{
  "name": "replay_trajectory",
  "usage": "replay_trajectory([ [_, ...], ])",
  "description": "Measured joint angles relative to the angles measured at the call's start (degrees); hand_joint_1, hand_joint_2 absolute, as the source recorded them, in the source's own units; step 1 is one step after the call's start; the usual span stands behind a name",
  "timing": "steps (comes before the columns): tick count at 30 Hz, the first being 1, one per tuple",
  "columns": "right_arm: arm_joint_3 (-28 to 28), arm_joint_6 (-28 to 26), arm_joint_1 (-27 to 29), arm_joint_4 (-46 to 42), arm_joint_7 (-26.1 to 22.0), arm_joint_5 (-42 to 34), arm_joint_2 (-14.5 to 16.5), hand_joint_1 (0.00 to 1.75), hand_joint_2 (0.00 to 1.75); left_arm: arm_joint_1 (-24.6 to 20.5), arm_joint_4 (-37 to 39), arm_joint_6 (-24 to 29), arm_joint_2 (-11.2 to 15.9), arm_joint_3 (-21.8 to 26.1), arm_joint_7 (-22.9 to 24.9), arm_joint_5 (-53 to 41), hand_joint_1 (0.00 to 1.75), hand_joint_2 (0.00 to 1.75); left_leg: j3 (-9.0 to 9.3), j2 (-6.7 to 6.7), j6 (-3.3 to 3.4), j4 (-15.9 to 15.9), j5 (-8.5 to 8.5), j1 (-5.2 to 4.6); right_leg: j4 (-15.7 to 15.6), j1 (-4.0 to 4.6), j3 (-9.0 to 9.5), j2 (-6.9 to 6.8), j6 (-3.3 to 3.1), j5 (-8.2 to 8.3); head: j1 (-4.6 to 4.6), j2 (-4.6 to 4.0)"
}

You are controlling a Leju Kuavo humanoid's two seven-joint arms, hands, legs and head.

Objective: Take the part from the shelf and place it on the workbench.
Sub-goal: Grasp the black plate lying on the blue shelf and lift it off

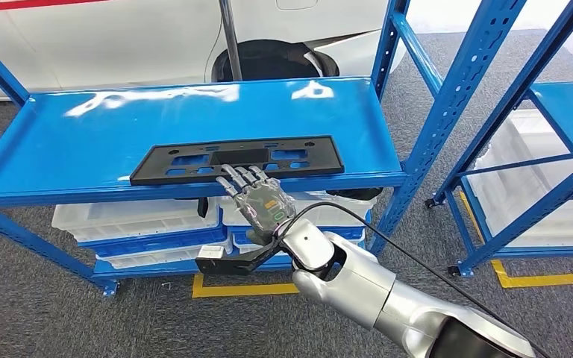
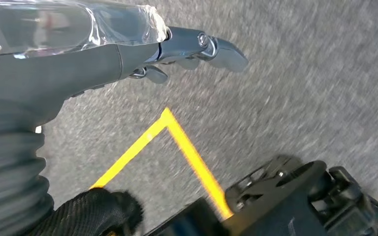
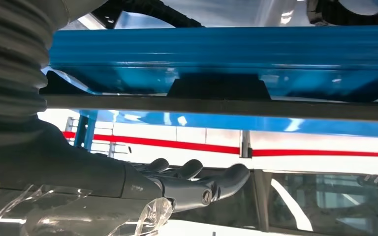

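We see the blue shelf [image 1: 82,142] bearing the black part [image 1: 194,158] at its front edge. Our right hand [image 1: 257,198] reaches it, fingers extended over its near rim, ungrasped. Next, we judge, fingers must close before lifting.

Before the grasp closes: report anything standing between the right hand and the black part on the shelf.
Nothing visible stands between them. The right hand has its fingers laid over the near edge of the black part, which lies flat and alone on the blue shelf. Whether the thumb is under the part's edge cannot be told.
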Motion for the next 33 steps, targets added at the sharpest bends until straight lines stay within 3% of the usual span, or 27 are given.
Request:
replay_trajectory([
  [1,0.05,0.01,0.12,0.01,0.0,0.0,-0.01,0.0,1.75,-0.19,0.0,0.01,-0.01,0.01,-0.03,-0.01,0.0,1.75,-1.53,0.03,-0.42,1.42,-0.82,0.29,0.01,-0.12,0.49,0.02,0.13,-0.44,0.0,0.0],
  [2,0.1,0.02,0.21,0.01,0.0,0.0,-0.01,0.0,1.75,-0.31,0.0,0.01,-0.01,0.01,-0.02,-0.03,0.0,1.75,-2.12,0.05,-0.74,1.07,-0.6,0.55,0.01,-0.25,1.06,0.08,0.3,-0.9,0.01,0.0],
  [3,0.13,0.03,0.27,0.01,-0.01,0.0,0.0,0.0,1.75,-0.33,0.0,0.01,-0.01,0.0,0.02,-0.05,0.0,1.75,-1.77,0.09,-1.05,-1.39,1.16,0.81,0.01,-0.41,1.78,0.15,0.54,-1.41,0.01,0.0],
  [5,0.16,0.04,0.29,0.02,-0.01,0.0,0.0,0.0,1.75,-0.08,0.0,0.01,0.0,-0.01,0.1,-0.08,0.0,1.75,0.11,0.18,-1.49,-9.12,6.95,1.23,0.06,-0.65,3.26,0.28,1.22,-2.45,0.0,-0.01],
  [6,0.17,0.06,0.25,0.03,-0.01,0.0,-0.01,0.0,1.75,0.01,0.0,-0.01,0.0,-0.02,0.13,-0.09,0.0,1.75,0.93,0.24,-1.33,-12.3,8.86,1.24,0.07,-0.69,3.75,0.34,1.64,-2.92,0.01,-0.01],
  [7,0.19,0.07,0.24,0.04,-0.01,0.0,-0.01,0.0,1.75,0.06,0.0,-0.02,0.0,-0.01,0.13,-0.08,0.0,1.75,1.39,0.25,-0.91,-14.01,9.91,1.11,0.02,-0.67,4.04,0.38,2.08,-3.3,0.02,-0.01],
  [11,0.2,0.07,0.15,0.03,-0.02,0.0,0.03,0.0,1.75,-0.06,0.0,-0.04,0.0,-0.02,0.09,-0.1,0.0,1.75,2.62,0.11,1.38,-14.74,9.58,0.78,1.31,-0.8,4.2,0.25,3.39,-4.13,0.11,0.0],
  [12,0.2,0.07,0.08,0.02,-0.02,-0.01,0.03,0.0,1.75,-0.06,0.0,-0.04,0.0,-0.02,0.11,-0.11,0.0,1.75,3.14,0.07,1.81,-14.81,9.4,0.77,3.41,-0.86,3.19,0.16,3.52,-4.82,0.16,0.0],
  [14,0.21,0.14,0.06,0.01,-0.01,-0.02,0.0,0.0,1.75,0.01,0.0,-0.04,0.0,-0.03,0.13,-0.12,0.0,1.75,4.01,0.06,2.5,-14.87,8.74,0.66,10.8,-0.75,-1.17,0.06,3.6,-7.15,0.27,0.0],
  [16,0.22,0.26,0.2,0.02,0.04,-0.04,-0.08,0.0,1.75,0.15,0.0,-0.04,0.0,-0.04,0.14,-0.1,0.0,1.75,4.85,-0.01,2.87,-14.87,7.9,0.38,17.01,-0.59,-5.96,0.06,3.51,-8.96,0.31,0.0],
  [17,0.22,0.35,0.25,0.02,0.06,-0.06,-0.11,0.0,1.75,0.21,0.0,-0.04,0.0,-0.04,0.14,-0.1,0.0,1.75,5.4,-0.1,2.95,-14.87,7.43,0.22,17.32,-0.47,-7.17,0.06,3.31,-8.52,0.32,0.0],
  [18,0.22,0.46,0.28,0.03,0.07,-0.1,-0.12,0.0,1.75,0.24,0.0,-0.05,0.0,-0.04,0.14,-0.1,0.0,1.75,6.05,-0.19,2.96,-14.87,6.91,0.07,15.53,-0.32,-7.3,0.06,2.98,-6.92,0.32,0.0],
  [20,0.23,0.79,0.25,0.05,0.08,-0.33,-0.13,0.0,1.75,0.35,0.0,-0.08,-0.04,-0.05,0.14,-0.1,0.0,1.75,7.32,-0.33,2.89,-14.92,5.76,-0.14,7.92,0.22,-5.51,0.05,1.9,-1.1,0.34,-0.01],
  [22,0.28,1.22,0.21,0.12,0.07,-0.66,-0.14,0.0,1.75,0.49,0.0,-0.11,-0.09,-0.1,0.14,-0.07,0.0,1.75,8.05,-0.44,2.49,-14.94,4.73,-0.35,2.07,0.81,-3.87,0.03,1.04,2.19,0.41,-0.01],
  [24,0.34,2.0,0.12,0.16,0.12,-1.13,-0.14,0.0,1.75,0.52,0.0,-0.19,-0.11,-0.13,0.11,0.1,0.0,1.75,8.55,-0.49,1.86,-14.83,4.23,-0.51,0.68,1.02,-3.33,0.02,0.62,1.97,0.49,0.0],
  [26,0.35,3.68,-0.11,0.17,0.4,-2.12,-0.03,0.0,1.75,0.47,0.0,-0.38,-0.07,-0.13,0.0,0.47,0.0,1.75,8.45,-0.39,1.31,-13.75,3.9,-0.45,0.4,0.71,-2.57,0.0,0.17,1.84,0.49,0.0],
  [28,0.39,6.19,-0.55,0.22,0.96,-3.58,0.08,0.0,1.75,0.4,0.0,-0.6,-0.02,-0.11,-0.1,0.85,0.0,1.75,5.84,-0.29,0.7,-8.99,2.87,-0.22,0.17,0.4,-1.71,0.0,-0.33,1.42,0.42,0.0],
  [31,0.63,9.78,-0.96,0.96,2.65,-6.25,0.08,0.0,1.75,-0.02,0.0,-0.66,-0.01,0.04,-0.28,1.32,0.0,1.75,-0.84,-0.22,-0.33,0.61,-0.61,0.28,0.16,0.18,-0.76,0.09,-0.61,0.4,0.38,0.0],
  [32,0.79,10.73,-1.03,1.42,3.37,-7.12,0.09,0.0,1.75,-0.16,0.0,-0.64,0.0,0.09,-0.32,1.43,0.0,1.75,-1.98,-0.18,-0.63,1.27,-0.82,0.45,0.16,0.08,-0.3,0.15,-0.57,0.01,0.38,0.0],
  [33,0.96,11.63,-1.16,1.86,4.07,-7.96,0.1,0.0,1.75,-0.2,0.0,-0.63,0.0,0.14,-0.32,1.55,0.0,1.75,-2.14,-0.13,-0.89,-0.01,0.31,0.64,0.17,-0.03,0.22,0.23,-0.49,-0.38,0.38,0.0],
])
